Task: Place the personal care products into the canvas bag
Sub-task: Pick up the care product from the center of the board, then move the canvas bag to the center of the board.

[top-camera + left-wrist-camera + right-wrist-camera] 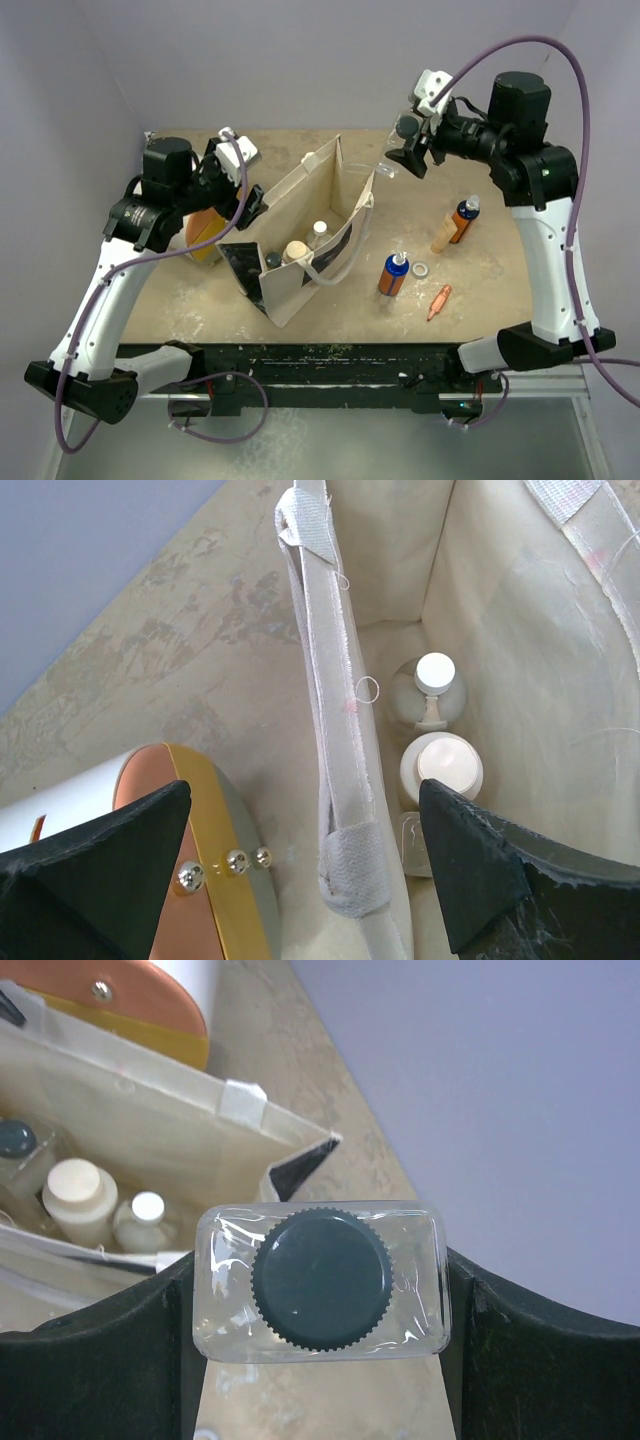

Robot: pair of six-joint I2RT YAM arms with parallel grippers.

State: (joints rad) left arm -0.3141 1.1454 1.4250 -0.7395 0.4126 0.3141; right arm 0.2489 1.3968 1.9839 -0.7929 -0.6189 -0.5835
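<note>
The cream canvas bag (310, 215) stands open mid-table. Inside it are a tan-capped white bottle (295, 250), a white-capped bottle (319, 229) and a dark-capped one (273, 259). My left gripper (305, 790) is open and straddles the bag's left wall and handle (335, 730), both fingers up at the rim, well above the bottles. My right gripper (320, 1295) is shut on a clear bottle with a black cap (320, 1278), held in the air beyond the bag's right rim (150, 1130). On the table lie two orange bottles (393, 274) (464, 218) and a beige tapered one (443, 237).
A big white drum with a copper and gold end (205, 820) lies close against the bag's left side, under my left gripper's outer finger. A small white ring (420, 270) and a small copper-coloured tube (439, 301) lie right of the bag. Grey walls enclose the table.
</note>
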